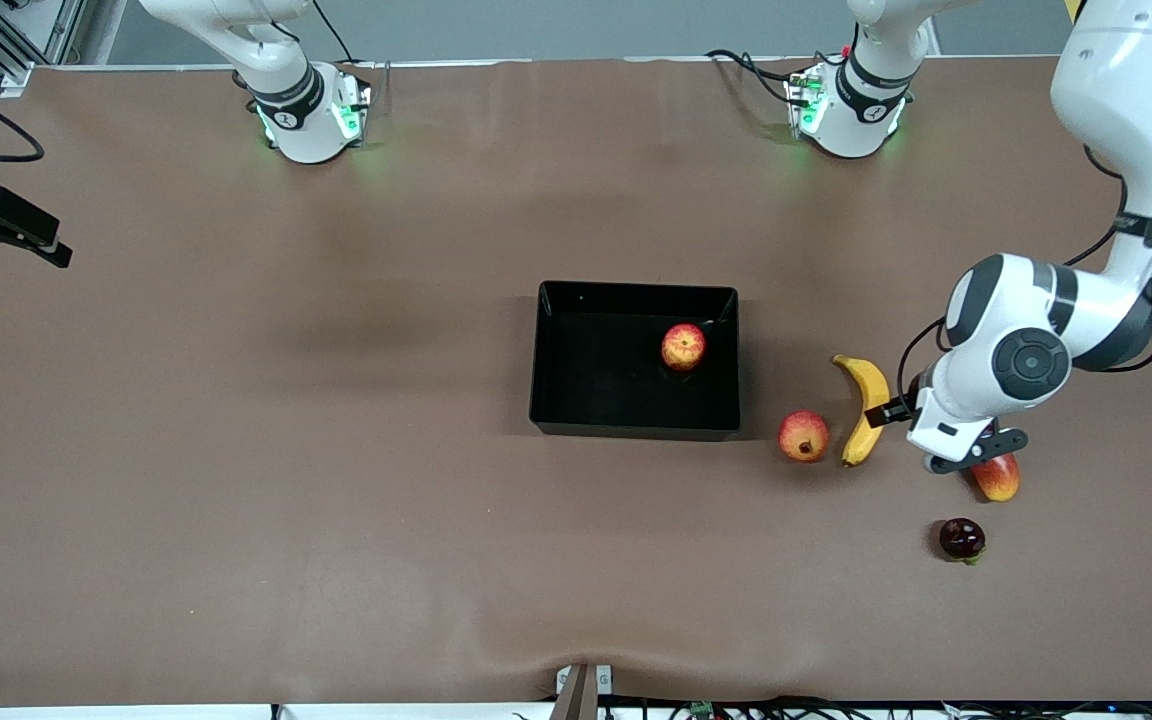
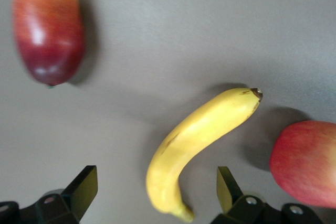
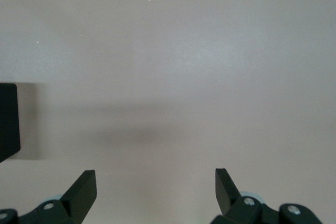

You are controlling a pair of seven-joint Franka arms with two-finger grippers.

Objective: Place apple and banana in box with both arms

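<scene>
The apple [image 1: 683, 346] lies inside the black box [image 1: 556, 400], near the wall toward the left arm's end. The yellow banana [image 1: 864, 405] lies on the table beside the box, toward the left arm's end. My left gripper [image 1: 971, 455] hangs in the air over the table between the banana and a mango-like fruit. In its wrist view the left gripper [image 2: 156, 195] is open and empty, with one end of the banana [image 2: 199, 137] showing between the fingers [image 2: 84, 187] below them. My right gripper [image 3: 155, 192] is open and empty over bare table; it shows at the left edge of the front view.
A round red-yellow crowned fruit [image 1: 803, 436] lies close beside the banana and shows in the left wrist view [image 2: 307, 161]. The mango-like fruit [image 1: 998, 478] lies partly under the left hand. A dark red fruit [image 1: 962, 539] lies nearer the camera. A black corner [image 3: 8, 124] shows in the right wrist view.
</scene>
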